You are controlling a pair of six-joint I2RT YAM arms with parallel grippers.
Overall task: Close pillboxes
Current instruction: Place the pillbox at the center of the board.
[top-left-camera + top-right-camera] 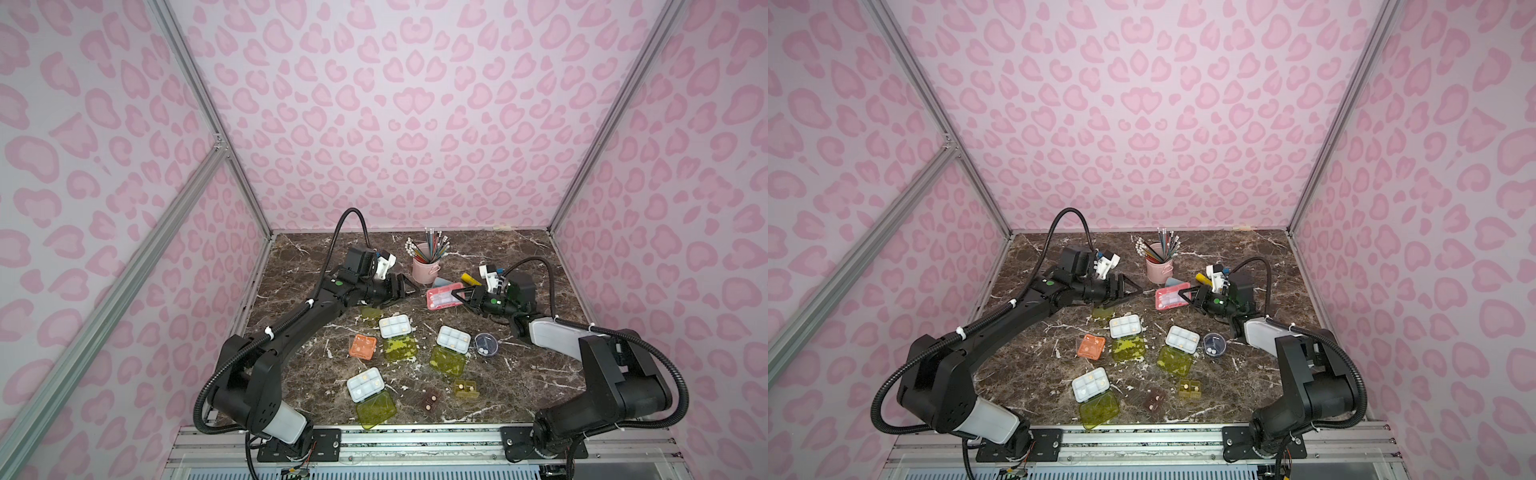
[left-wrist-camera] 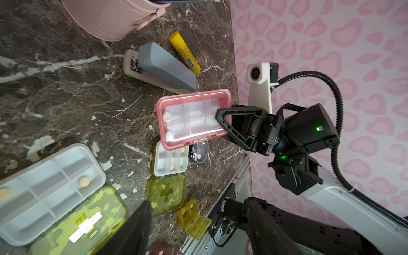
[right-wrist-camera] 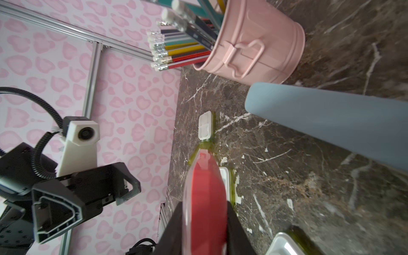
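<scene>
Right fingers [image 2: 220,113] clamp pink pillbox [image 2: 189,119], lid seemingly down | left fingers [image 3: 35,198] spread, empty | next: set down, close white pillbox [image 1: 395,327]

light: bright, even | shadows: soft | glare: yellow-green lid [image 2: 85,227] | blur: pink pillbox [image 3: 205,198] close-up | edges: stretched

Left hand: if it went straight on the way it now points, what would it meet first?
Most likely the pink rectangular plastic pillbox with a clear lid, gripped in the right hand ahead of the left hand, though the depth between them is unclear.
</scene>
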